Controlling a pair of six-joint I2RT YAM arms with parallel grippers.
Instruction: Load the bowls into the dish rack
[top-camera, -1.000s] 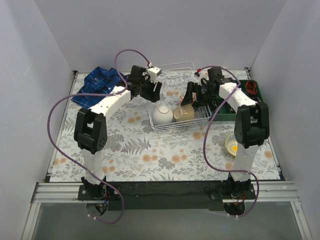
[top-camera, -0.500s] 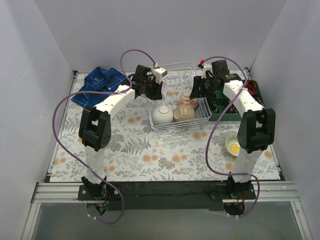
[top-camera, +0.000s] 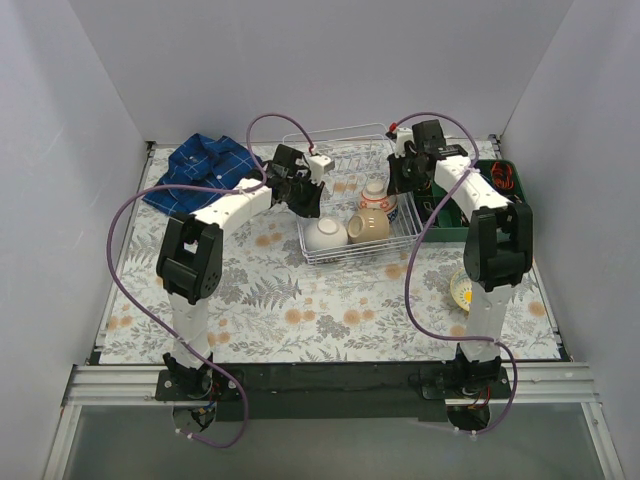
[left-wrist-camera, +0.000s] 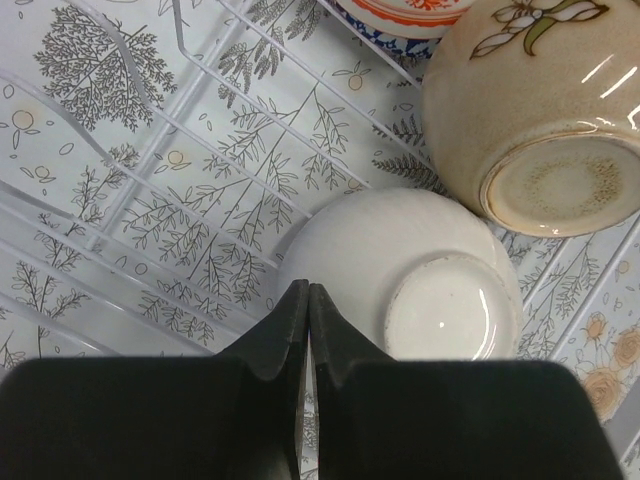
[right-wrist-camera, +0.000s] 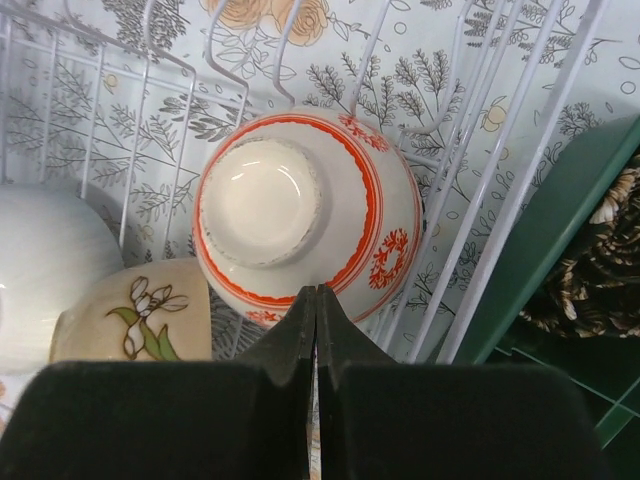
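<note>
Three are racked, white bowl (top-camera: 325, 230), tan bowl (top-camera: 368, 226) and red-banded bowl (top-camera: 376, 195) inside the dish rack (top-camera: 350, 256), left pincer (left-wrist-camera: 308, 290) and right pincer (right-wrist-camera: 316, 290) both clenched empty above them, while the yellow bowl (top-camera: 462, 292) sits outside on the surface (top-camera: 280, 300), beside the right arm (top-camera: 492, 250), clearly its reach.

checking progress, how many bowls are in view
4: white bowl, beige bowl and red-patterned bowl in the dish rack; yellow bowl on the table, partly behind the right arm.
</note>
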